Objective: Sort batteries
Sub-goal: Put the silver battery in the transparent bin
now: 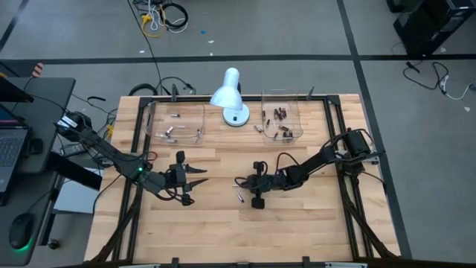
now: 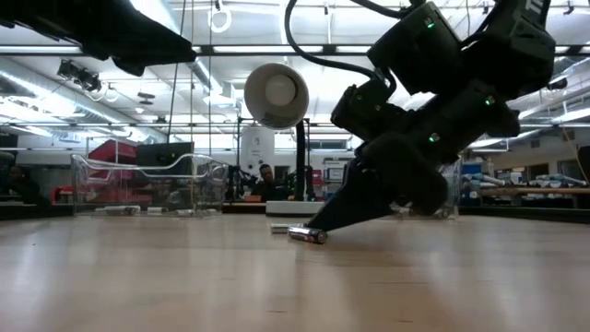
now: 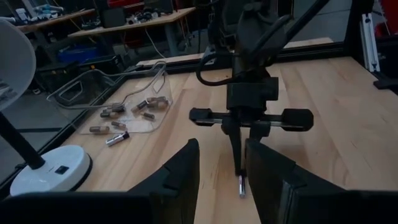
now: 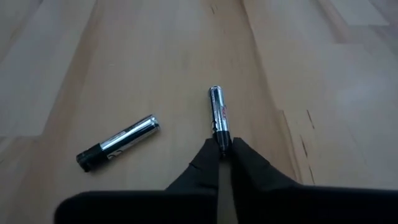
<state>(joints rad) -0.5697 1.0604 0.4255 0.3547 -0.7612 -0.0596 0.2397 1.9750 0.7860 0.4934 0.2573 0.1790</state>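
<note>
The wooden table [image 1: 297, 231] held everything. A white lamp [image 1: 230, 97] stood at its far edge, and the places below are told from that lamp.

The left arm [image 1: 111, 152] waited well to the lamp's left and nearer the front. Its gripper [image 1: 199, 176] hung above the wood with its fingers apart and nothing between them.

The right arm [image 1: 327, 156] reached in from the lamp's right. Its gripper [image 4: 224, 152] was down at the table, in front of the lamp, with its fingertips pinched on the end of a thin silver battery [image 4: 219, 115]. That battery lay flat on the wood. A second silver battery [image 4: 118, 150] lay just beside it, not touching.

One clear tray [image 1: 177, 123] sat just left of the lamp with a few silver batteries [image 1: 169, 132] inside. Another clear tray [image 1: 281, 117] sat just right of the lamp with brown batteries [image 1: 280, 114] in it.
</note>
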